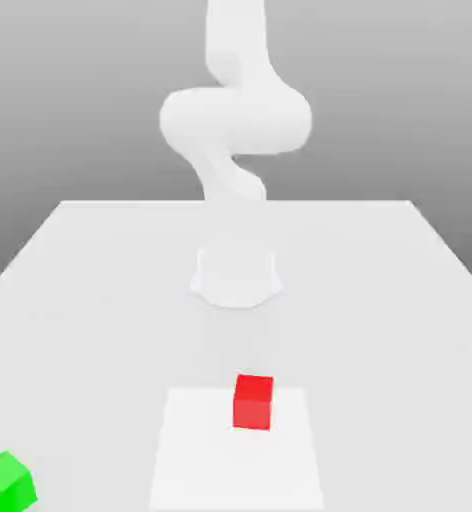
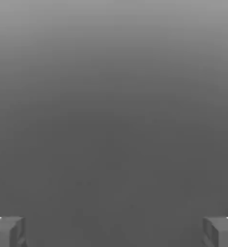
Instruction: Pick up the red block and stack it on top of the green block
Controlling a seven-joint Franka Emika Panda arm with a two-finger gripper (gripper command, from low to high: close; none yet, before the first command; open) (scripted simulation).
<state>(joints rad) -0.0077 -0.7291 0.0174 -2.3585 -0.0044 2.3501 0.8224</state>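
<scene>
Clearly, in the exterior view we see the small, matte, bright red cube (image 1: pixel 253 401) resting on a paler square patch (image 1: pixel 200 450) of the white tabletop (image 1: pixel 80 280), low in the picture and close to its middle. We judge it a light, rigid block with flat, unmarked faces: nothing fragile, nothing soft, though smooth sides may slip if pinched off-centre. We would take hold across two opposite vertical faces, at mid-height, with the fingers square to them. The small, bright green cube (image 1: pixel 5 483) sits at roughly eight o'clock from the red one, well apart, at the picture's lower corner on the exterior view's left. The white robot arm (image 1: pixel 235 120) rises from its round base (image 1: pixel 236 275) at about twelve o'clock from the red cube, well behind it; we cannot make out the claw itself against the arm's white bulk here.

Next, in the hand view, we see the claw (image 2: pixel 114 231) released, its two grey fingertips (image 2: pixel 7 231) standing wide at opposite sides with nothing between them. Beyond them lies a plain grey gradient, so we judge the claw is not aimed at either cube for now, and how it stands relative to the red cube we cannot tell from this picture. By our reading the pick is not yet begun: the red cube lies free on the table, untouched, and the green cube carries nothing on top.
</scene>
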